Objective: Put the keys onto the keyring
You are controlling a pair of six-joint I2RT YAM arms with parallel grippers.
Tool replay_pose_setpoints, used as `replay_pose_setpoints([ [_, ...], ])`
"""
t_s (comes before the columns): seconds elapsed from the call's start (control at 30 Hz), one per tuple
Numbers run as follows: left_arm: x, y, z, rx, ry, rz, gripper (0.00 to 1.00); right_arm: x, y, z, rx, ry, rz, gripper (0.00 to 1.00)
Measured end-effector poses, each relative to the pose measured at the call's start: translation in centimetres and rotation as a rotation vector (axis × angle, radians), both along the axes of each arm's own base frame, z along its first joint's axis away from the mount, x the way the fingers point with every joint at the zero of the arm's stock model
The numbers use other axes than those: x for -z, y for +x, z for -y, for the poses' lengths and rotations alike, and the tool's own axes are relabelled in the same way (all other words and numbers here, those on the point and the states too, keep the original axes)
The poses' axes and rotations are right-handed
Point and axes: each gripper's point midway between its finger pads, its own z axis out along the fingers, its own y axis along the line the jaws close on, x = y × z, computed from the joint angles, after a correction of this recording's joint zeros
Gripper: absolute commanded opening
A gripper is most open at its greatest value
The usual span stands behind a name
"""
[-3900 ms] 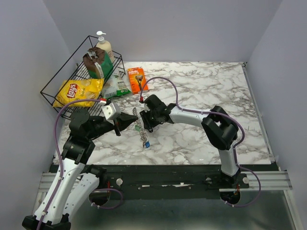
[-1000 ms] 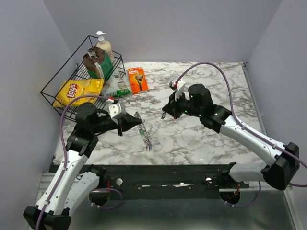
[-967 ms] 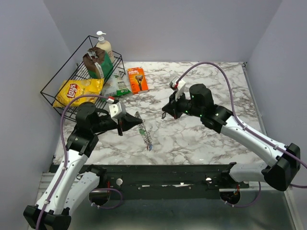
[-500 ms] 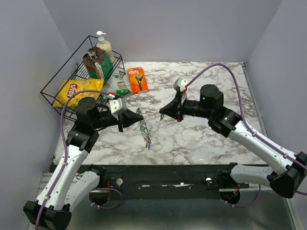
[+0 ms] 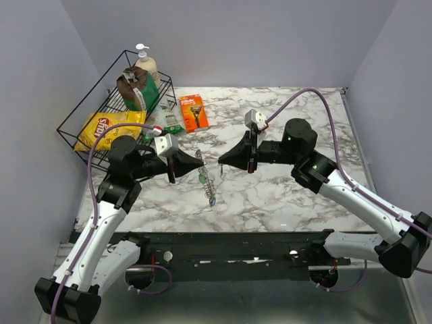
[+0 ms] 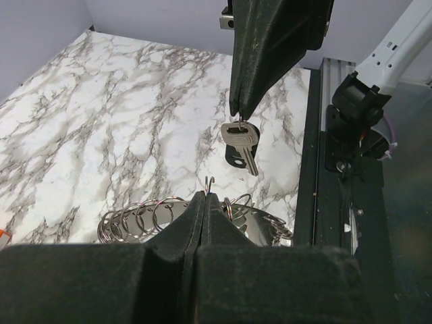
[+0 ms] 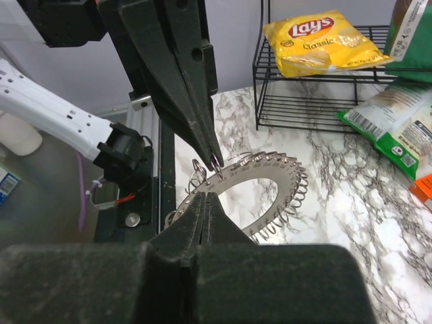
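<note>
Seemingly light, springy keyring (image 6: pixel 135 217): left gripper (image 6: pixel 204 197) clamped on one loop; right gripper (image 6: pixel 236 113) pinches the stiff silver key (image 6: pixel 241 138) by its thin wire ring.

One keyring (image 7: pixel 270 169): grey wire coil, toothed ring, hanging on edge above the table, rim pinched by the left gripper (image 6: pixel 204 199). A green tag (image 5: pixel 202 178) and a blue tag (image 5: pixel 213 201) dangle from it. One silver key (image 6: pixel 241 138) with a dark oval loop hangs from the right gripper (image 5: pixel 221 163), near the ring, not touching.

wire basket (image 5: pixel 92 89): chips bag (image 5: pixel 111 128), pump bottle (image 5: pixel 146 65), green bag (image 5: pixel 138 92) | orange razor pack (image 5: pixel 194 112) on marble table (image 5: pixel 297 108)
</note>
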Motion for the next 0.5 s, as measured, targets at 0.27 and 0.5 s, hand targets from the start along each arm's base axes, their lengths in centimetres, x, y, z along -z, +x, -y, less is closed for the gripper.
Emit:
replay_pose_setpoints([
  [0.27,-0.1,0.5,0.3,-0.001,-0.019,-0.028,0.0,0.5,0.1,-0.8,-0.024,0.004,-0.047,0.01],
  [0.5,-0.3,0.5,0.3,-0.001,-0.026,-0.028,0.0,0.9,0.2,-1.5,-0.035,0.004,-0.072,0.01],
])
